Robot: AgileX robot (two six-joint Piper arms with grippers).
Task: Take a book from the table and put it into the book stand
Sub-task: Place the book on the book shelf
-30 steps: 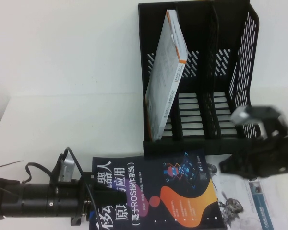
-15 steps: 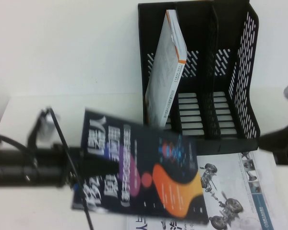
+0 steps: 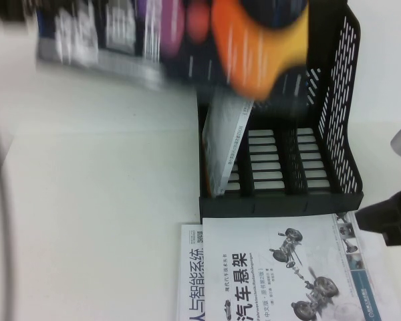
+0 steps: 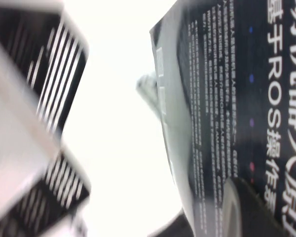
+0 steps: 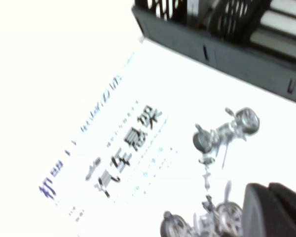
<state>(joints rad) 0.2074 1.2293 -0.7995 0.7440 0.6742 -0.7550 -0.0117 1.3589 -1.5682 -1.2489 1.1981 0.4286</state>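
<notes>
High view shows the book (image 3: 180,40) lifted up in the air, near the top edge, blurred, with its cover facing the camera. It hangs above the left part of the stand (image 3: 334,134) and covers the top of it. The orange blob on the cover is over the left and middle slots. The book does not touch the table (image 3: 93,200).

The left gripper is not seen in the high view. In the left wrist view one dark finger (image 4: 251,207) lies on the book's cover (image 4: 237,98) near its edge, so the left gripper pinches the book.

Inside the stand a white book (image 3: 224,147) leans in the left slot. The middle and right slots show only the ribbed base.

On the table, just in front of the stand, lies the car book (image 3: 281,274), flat, on top of another white book (image 3: 192,281) whose blue title shows at its left.

The right gripper (image 3: 391,224) hovers at the right edge, over the right side of the car book, just in front of the stand's right corner. Its fingers (image 5: 274,210) are pressed together and hold nothing.
</notes>
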